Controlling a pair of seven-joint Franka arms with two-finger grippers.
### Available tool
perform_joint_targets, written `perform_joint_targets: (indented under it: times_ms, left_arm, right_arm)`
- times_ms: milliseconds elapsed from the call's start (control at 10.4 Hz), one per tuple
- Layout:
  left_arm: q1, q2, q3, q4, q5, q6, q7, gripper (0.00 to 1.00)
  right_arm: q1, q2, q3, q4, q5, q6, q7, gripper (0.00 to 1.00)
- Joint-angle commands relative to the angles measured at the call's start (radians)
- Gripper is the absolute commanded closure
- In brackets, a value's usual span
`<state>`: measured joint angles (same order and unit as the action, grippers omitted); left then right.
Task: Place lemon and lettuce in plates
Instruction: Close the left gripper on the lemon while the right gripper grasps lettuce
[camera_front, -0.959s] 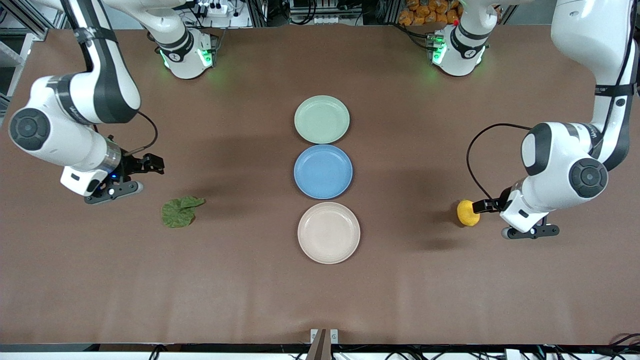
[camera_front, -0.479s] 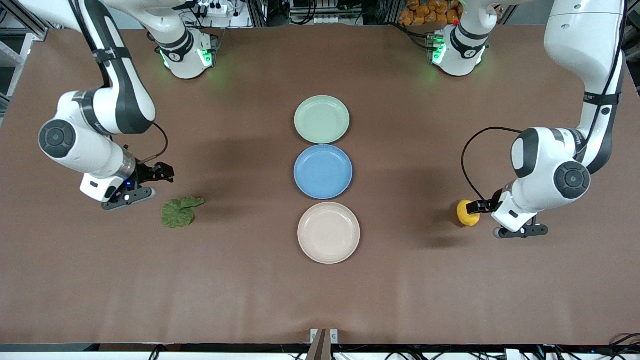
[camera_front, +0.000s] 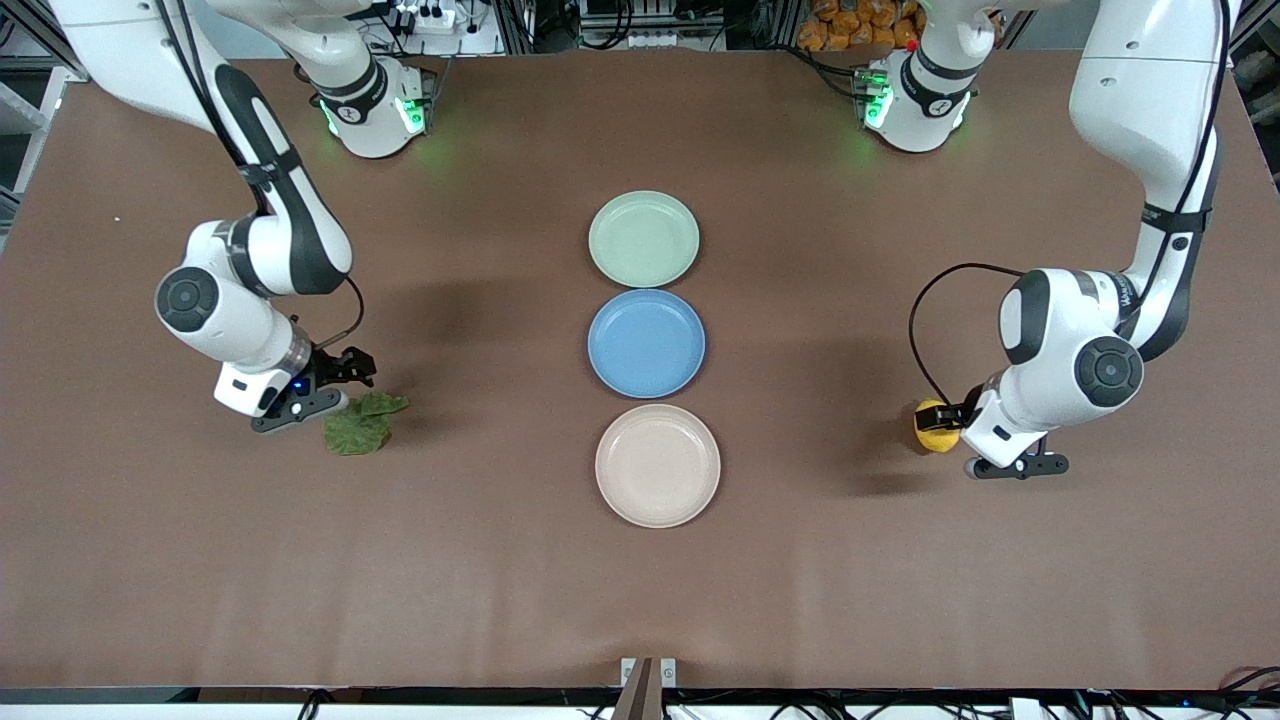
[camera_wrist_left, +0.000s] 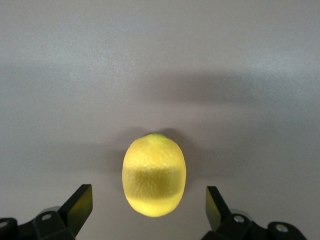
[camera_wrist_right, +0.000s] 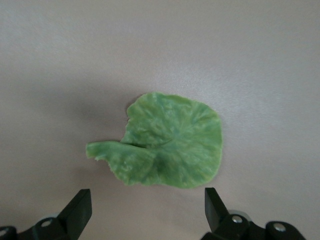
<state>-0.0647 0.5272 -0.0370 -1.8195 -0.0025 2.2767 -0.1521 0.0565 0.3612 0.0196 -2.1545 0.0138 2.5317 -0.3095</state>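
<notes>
Nothing has reached a plate yet; both pickups are only at the approach stage. Reading the front view from its left edge across, the right gripper (camera_front: 318, 392) comes first, its fingers spread wide and empty, poised just above the table at about ten o'clock from the lettuce (camera_front: 357, 424), which lies flat on the brown table (camera_front: 640, 600) toward the right arm's end. The right wrist view shows the leaf (camera_wrist_right: 165, 148) centred ahead of the parted fingers, untouched. In the middle stand three plates in a column: the mint green plate (camera_front: 643, 238) at twelve o'clock, the blue plate (camera_front: 646, 342) in the centre, the beige plate (camera_front: 657, 465) at six o'clock, all three bare. Toward the left arm's end, the lemon (camera_front: 932, 428) sits on the table with the left gripper (camera_front: 962, 418) at its three o'clock side, fingers likewise held apart; the left wrist view has the lemon (camera_wrist_left: 154, 174) between the open tips, not yet clamped. By this look, what remains is the whole job: close on each item, lift, carry to the mint and beige plates, release.
</notes>
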Motion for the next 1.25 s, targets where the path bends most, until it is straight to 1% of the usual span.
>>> perform_joint_targets:
  times_ms: [0,384,575,959,1151]
  left_arm:
    - [-0.003,0.01,0.002,-0.018,-0.005,0.043,0.022,0.0]
    - [-0.004,0.043,0.002,-0.038,-0.005,0.098,0.022,0.0]
    - [-0.003,0.057,0.002,-0.052,-0.005,0.128,0.022,0.0]
    - [-0.003,0.074,0.002,-0.063,-0.005,0.155,0.022,0.0]
    - [-0.004,0.083,0.002,-0.063,-0.005,0.161,0.022,0.0]
  right_arm:
    - [0.0,0.042,0.002,0.001,-0.003,0.048,-0.022,0.0]
    - [-0.007,0.102,0.002,0.007,-0.003,0.12,-0.071,0.0]
    - [-0.003,0.113,0.002,0.016,-0.002,0.124,-0.069,0.0]
    - [-0.003,0.148,0.002,0.05,0.0,0.124,-0.069,0.0]
    - [-0.003,0.151,0.002,0.05,0.0,0.124,-0.069,0.0]
